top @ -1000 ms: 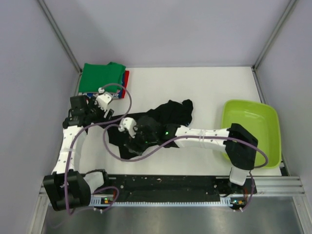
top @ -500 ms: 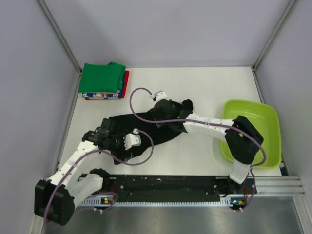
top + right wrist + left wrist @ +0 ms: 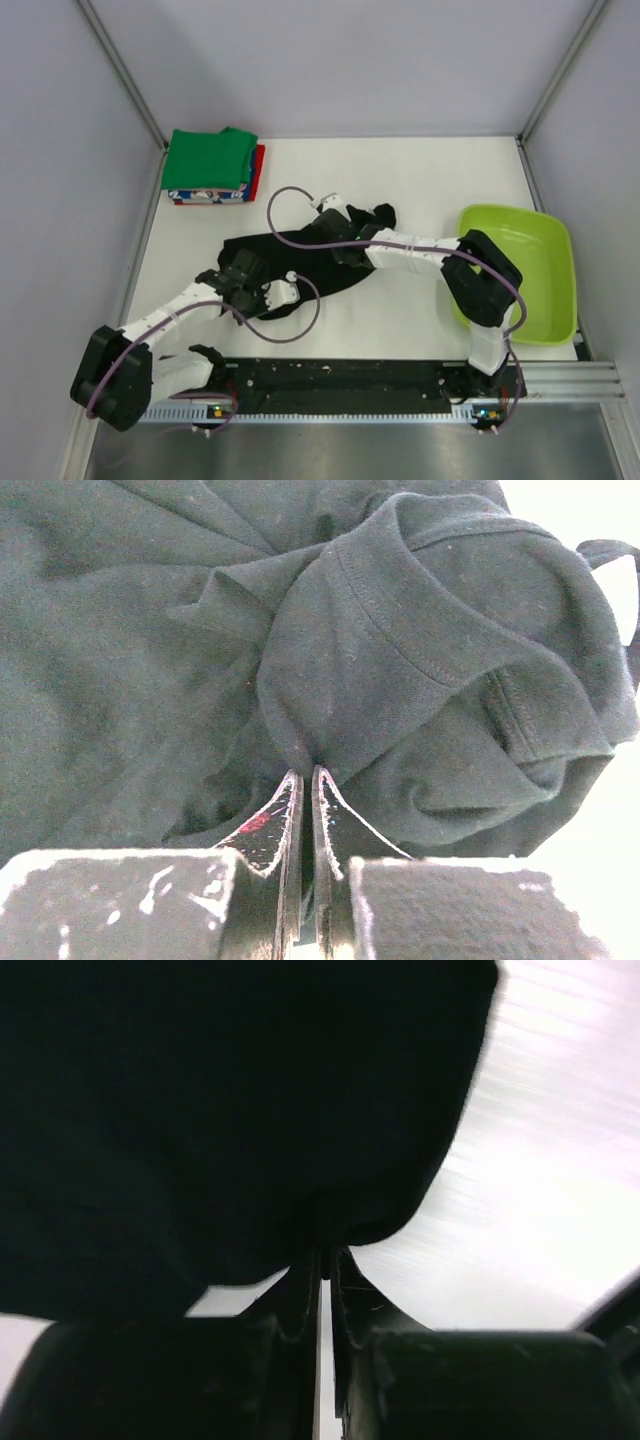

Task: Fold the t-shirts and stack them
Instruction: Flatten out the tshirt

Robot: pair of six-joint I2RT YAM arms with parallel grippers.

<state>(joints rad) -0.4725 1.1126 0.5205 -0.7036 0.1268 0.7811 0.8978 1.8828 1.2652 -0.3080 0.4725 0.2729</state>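
black t-shirt (image 3: 400, 630): soft, rumpled knit, stitched collar | right gripper (image 3: 305, 780): pinched on fold | left gripper (image 3: 322, 1260): seemingly nipping hem

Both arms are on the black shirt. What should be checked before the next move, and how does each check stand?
1. Left gripper shut on black shirt edge: ok.
2. Right gripper shut on shirt: ok.
3. Shirt lying flat: not ok, bunched by right gripper.
4. Folded stack clear of both arms: ok.
5. Only one layer pinched: cannot tell.
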